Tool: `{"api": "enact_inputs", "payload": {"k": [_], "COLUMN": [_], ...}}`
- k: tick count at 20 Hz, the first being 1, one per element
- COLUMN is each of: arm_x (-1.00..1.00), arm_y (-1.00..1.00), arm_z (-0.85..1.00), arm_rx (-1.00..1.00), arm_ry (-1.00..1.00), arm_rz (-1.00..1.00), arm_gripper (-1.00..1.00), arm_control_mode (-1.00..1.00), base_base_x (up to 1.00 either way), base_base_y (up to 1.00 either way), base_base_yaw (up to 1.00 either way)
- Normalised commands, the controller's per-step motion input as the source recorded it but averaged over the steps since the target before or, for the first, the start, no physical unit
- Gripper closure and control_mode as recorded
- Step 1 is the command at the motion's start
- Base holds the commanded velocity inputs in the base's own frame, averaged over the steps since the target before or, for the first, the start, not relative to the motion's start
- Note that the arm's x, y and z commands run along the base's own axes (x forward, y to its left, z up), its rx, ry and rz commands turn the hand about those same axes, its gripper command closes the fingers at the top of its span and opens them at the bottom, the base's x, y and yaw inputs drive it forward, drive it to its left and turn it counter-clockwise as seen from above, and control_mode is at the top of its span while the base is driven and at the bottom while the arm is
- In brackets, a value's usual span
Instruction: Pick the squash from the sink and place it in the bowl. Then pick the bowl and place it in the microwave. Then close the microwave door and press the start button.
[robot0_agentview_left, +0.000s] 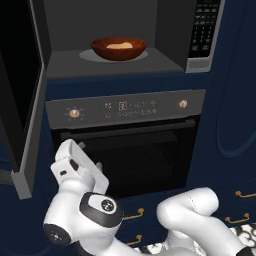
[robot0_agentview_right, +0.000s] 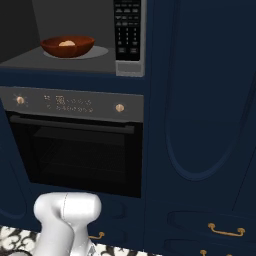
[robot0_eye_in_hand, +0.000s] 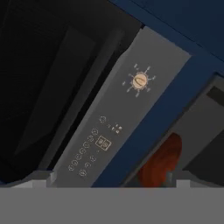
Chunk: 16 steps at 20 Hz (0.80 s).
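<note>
The reddish-brown bowl (robot0_agentview_left: 118, 52) (robot0_agentview_right: 67, 49) stands on the floor of the open microwave (robot0_agentview_left: 100, 69) (robot0_agentview_right: 30, 59), with the pale tan squash (robot0_agentview_left: 120, 45) (robot0_agentview_right: 67, 43) lying inside it. At the left, the microwave door (robot0_agentview_left: 20, 100) is swung wide open. The black keypad strip (robot0_agentview_left: 205, 30) (robot0_agentview_right: 127, 30) runs down the microwave's right side. My gripper (robot0_agentview_left: 90, 155) (robot0_eye_in_hand: 109, 180) is open and empty. It hangs low in front of the oven, below and left of the bowl (robot0_eye_in_hand: 164, 159), pointing up at the oven's panel. The sink is out of view.
The oven (robot0_agentview_left: 125, 145) (robot0_agentview_right: 75, 150) sits under the microwave, with a control panel, round knobs (robot0_agentview_left: 74, 113) (robot0_eye_in_hand: 140, 81) and a bar handle. Dark blue drawers with brass handles (robot0_agentview_left: 236, 219) (robot0_agentview_right: 225, 231) lie below and right. A tall blue cabinet front (robot0_agentview_right: 200, 100) stands to the right.
</note>
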Motion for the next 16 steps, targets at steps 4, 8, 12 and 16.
{"api": "enact_inputs", "payload": {"k": [4, 8, 12, 16], "arm_x": [-0.37, -0.29, -0.16, -0.02], "arm_y": [1.0, 1.0, 1.0, 0.56], "arm_z": [0.13, 0.15, 0.35, 0.48], "arm_rx": [-0.1, -0.06, -0.02, 0.0], "arm_ry": [-0.17, -0.17, -0.18, -0.13], "arm_rz": [0.0, 0.0, -0.04, -0.07], "arm_gripper": [-1.0, -1.0, -1.0, -1.0], "arm_control_mode": [-1.0, -1.0, -1.0, -1.0], "base_base_x": [0.0, 0.0, 0.0, 0.0], "base_base_y": [0.0, 0.0, 0.0, 0.0], "base_base_yaw": [0.0, 0.0, 0.0, 0.0]}}
